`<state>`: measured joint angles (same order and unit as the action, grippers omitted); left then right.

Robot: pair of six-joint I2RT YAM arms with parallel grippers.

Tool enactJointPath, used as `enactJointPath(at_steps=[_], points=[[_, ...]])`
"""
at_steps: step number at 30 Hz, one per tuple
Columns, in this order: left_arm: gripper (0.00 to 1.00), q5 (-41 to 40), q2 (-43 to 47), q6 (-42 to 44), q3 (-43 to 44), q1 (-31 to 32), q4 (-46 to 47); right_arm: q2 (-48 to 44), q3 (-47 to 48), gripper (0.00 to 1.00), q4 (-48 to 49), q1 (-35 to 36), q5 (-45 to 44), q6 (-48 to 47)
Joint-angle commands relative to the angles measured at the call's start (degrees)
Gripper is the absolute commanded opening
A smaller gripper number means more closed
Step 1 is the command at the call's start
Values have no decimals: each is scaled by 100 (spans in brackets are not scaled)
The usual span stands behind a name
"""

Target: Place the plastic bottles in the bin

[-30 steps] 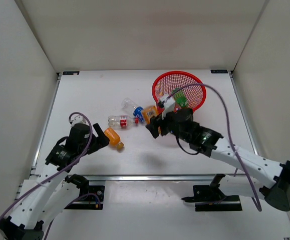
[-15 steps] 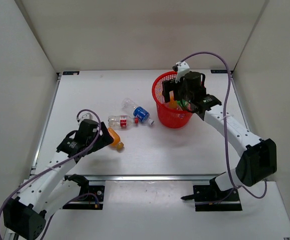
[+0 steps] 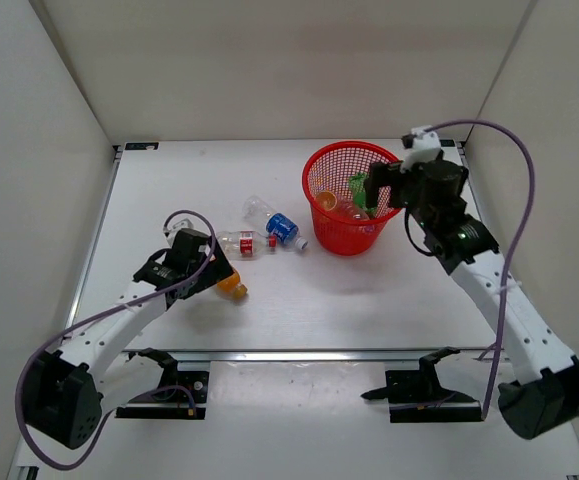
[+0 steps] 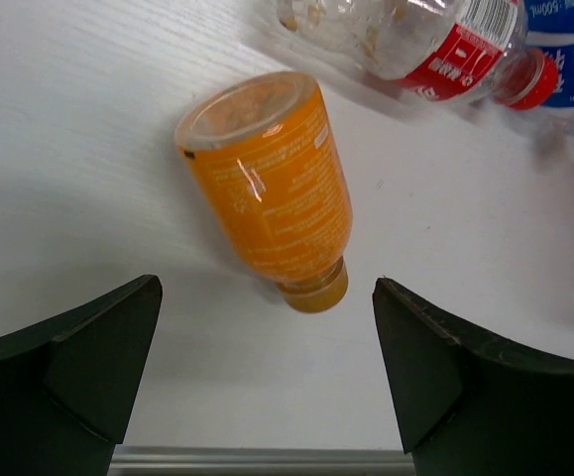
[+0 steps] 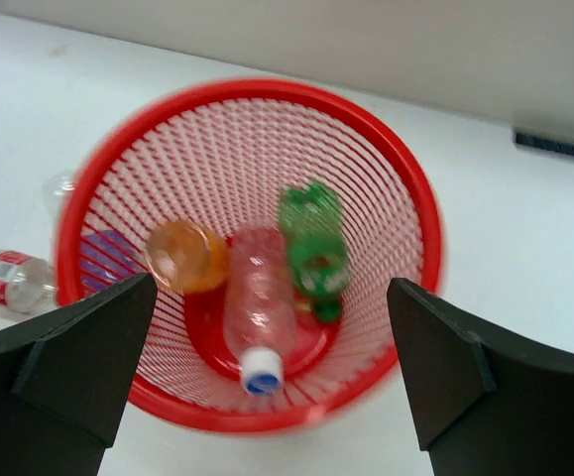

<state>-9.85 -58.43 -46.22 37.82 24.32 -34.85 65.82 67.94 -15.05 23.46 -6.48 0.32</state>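
The red mesh bin (image 3: 344,240) stands at the back right. Inside it lie an orange bottle (image 5: 187,255), a plain clear bottle (image 5: 257,307) and a green bottle (image 5: 313,243). My right gripper (image 5: 271,286) hangs open and empty over the bin's right rim (image 5: 425,228). On the table lie a second orange bottle (image 4: 267,188), a red-labelled clear bottle (image 4: 415,40) and a blue-labelled one (image 4: 564,59). My left gripper (image 4: 265,297) is open, just short of the orange bottle's cap end, and not touching it.
White walls close in the table on three sides. A metal rail (image 4: 267,461) runs along the near edge, right behind my left gripper. Purple cables (image 3: 489,130) loop over both arms.
My right gripper carried an orange bottle from the table middle to the bin, opened and dropped it in. My left gripper moved forward to the other orange bottle.
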Motion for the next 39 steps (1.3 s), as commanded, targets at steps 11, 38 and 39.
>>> enactJointPath(at_steps=[11,38,39], points=[[95,-502,-1407,-414,76,-119,1357,-1616,-1310,99,-1738,-2135,859,751],[51,-228,-3775,1404,6371,1821,999,-2213,-2522,99,-1791,-3154,603,1216],[55,-263,-4042,1414,6978,1918,919,-2292,-2558,99,-1791,-3207,830,1242]])
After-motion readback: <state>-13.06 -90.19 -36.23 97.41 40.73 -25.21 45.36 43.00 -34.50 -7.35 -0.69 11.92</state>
